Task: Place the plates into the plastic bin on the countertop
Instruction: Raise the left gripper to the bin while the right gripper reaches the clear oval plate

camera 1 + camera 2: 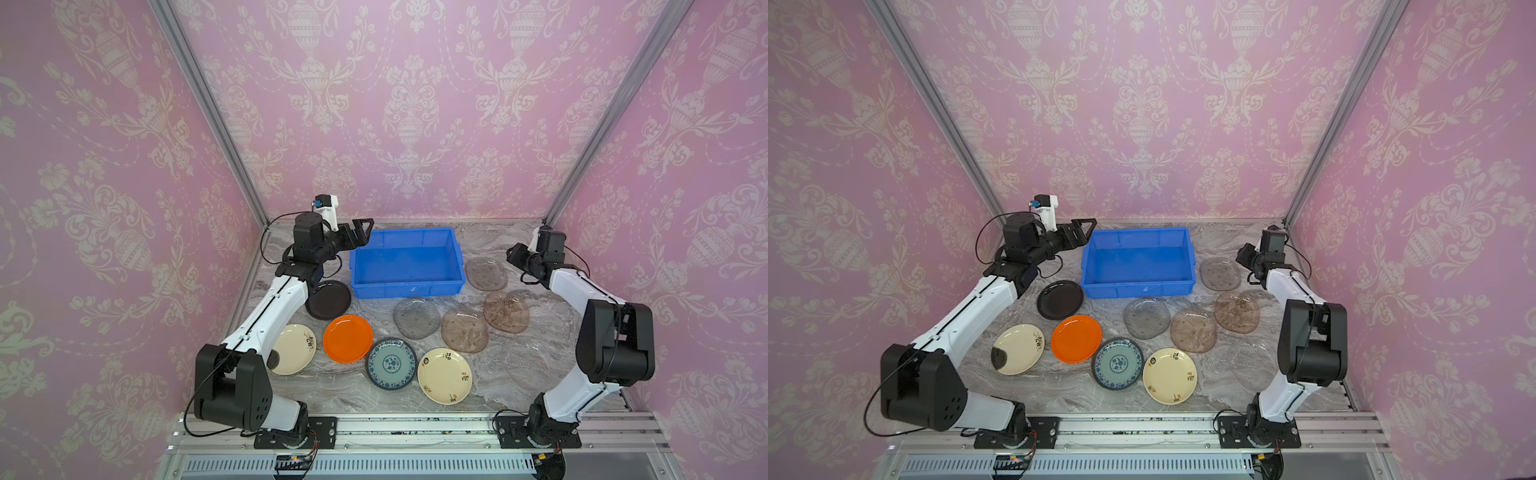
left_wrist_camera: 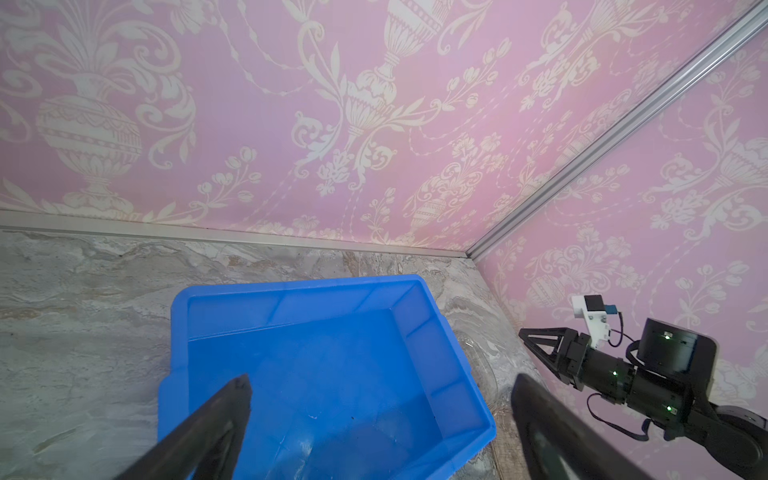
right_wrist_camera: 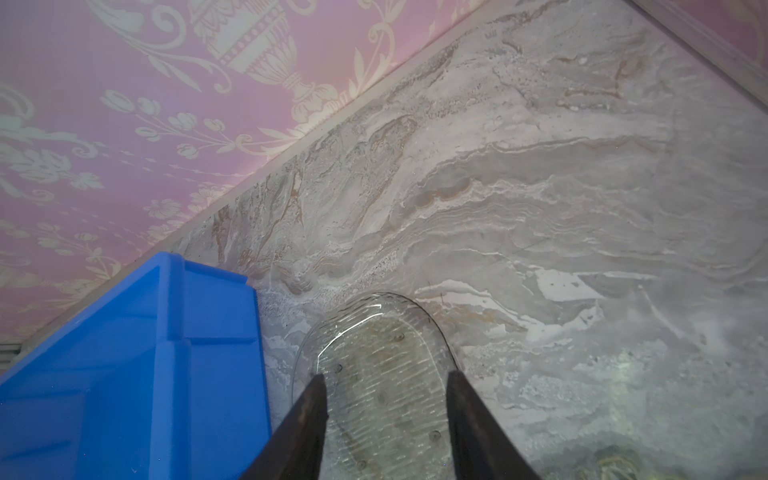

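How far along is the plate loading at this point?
Done: nothing; the plastic bin looks empty. In hand: neither gripper holds a plate; the right gripper is over the grey glass plate beside the bin with jaws apart, and the left gripper is open by the bin's far corner. Remaining: all ten visible plates, from the black plate to the clear plate, lie on the countertop.

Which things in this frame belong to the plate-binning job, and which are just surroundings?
Job:
- blue plastic bin
- marble countertop
- orange plate
- black plate
- teal floral plate
- cream plates
- grey glass plates
- brownish glass plates
- clear glass plate

Surroundings:
- pink wallpaper
- aluminium rails
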Robot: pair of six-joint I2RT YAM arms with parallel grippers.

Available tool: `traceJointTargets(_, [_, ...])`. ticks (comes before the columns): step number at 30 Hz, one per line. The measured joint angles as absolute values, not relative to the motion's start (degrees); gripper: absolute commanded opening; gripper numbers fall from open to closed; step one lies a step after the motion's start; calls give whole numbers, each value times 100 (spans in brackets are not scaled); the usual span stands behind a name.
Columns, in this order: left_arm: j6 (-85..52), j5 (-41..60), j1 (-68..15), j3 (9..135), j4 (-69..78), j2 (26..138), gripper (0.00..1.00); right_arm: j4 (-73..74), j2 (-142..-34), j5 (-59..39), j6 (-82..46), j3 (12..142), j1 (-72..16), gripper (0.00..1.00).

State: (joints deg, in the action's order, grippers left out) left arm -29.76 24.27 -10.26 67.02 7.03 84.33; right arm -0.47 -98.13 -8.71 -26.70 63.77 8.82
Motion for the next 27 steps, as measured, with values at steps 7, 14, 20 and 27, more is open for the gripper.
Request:
traceJointTargets(7, [-3109, 2770, -1072, 6860, 762, 9091, 98, -537, -9931, -738, -2692, 6451, 882, 37])
traceJointTargets(14, [-3157, 2939, -1155, 6976, 764, 9476, 96, -858, -10014, -659, -2646, 6514, 893, 36])
traceJointTargets(20, [-3245, 3017, -1155, 7131, 766, 9570, 94, -1020, -10259, -666, -2567, 6514, 893, 34])
traceJointTargets(27, [-3304, 3107, -1188, 7196, 840, 9688, 93, -1120, -10433, -670, -2547, 6514, 893, 32])
